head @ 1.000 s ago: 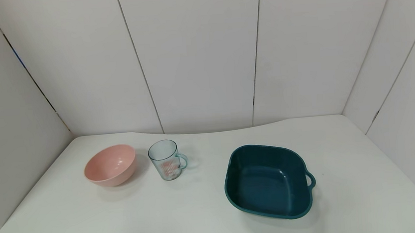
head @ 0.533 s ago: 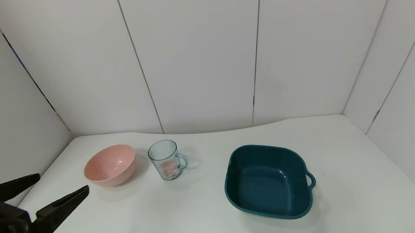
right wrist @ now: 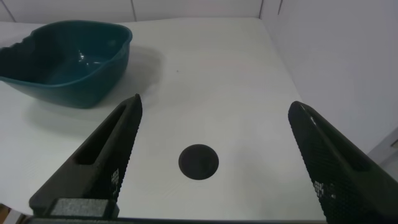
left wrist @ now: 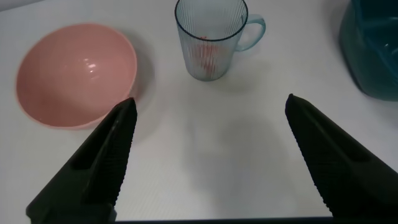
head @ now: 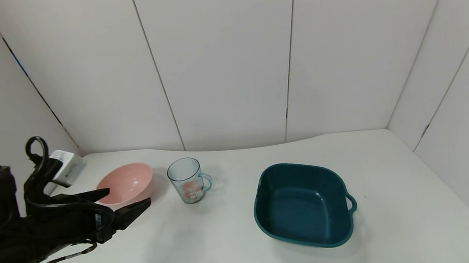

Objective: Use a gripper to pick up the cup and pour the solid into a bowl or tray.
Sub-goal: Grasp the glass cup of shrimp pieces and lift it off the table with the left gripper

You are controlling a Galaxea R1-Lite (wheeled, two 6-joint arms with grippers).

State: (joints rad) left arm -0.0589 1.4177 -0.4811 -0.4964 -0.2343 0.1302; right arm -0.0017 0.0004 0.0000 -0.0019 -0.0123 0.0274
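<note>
The clear pale-blue ribbed cup stands upright on the white table, handle toward the teal tray. Pink-red and whitish bits lie in its bottom. The pink bowl sits just left of the cup. My left gripper is open and empty, in front of the bowl and left of the cup, apart from both. In the left wrist view the cup and bowl lie ahead of the open gripper. My right gripper is open and empty over bare table; it does not show in the head view.
A dark teal squarish tray with a side handle sits right of the cup; it also shows in the right wrist view. A round dark hole is in the tabletop near the right gripper. White walls enclose the table.
My left arm has come in from the lower left corner and moved forward and right toward the bowl and cup, fingers open. The cup, bowl and tray have not moved.
</note>
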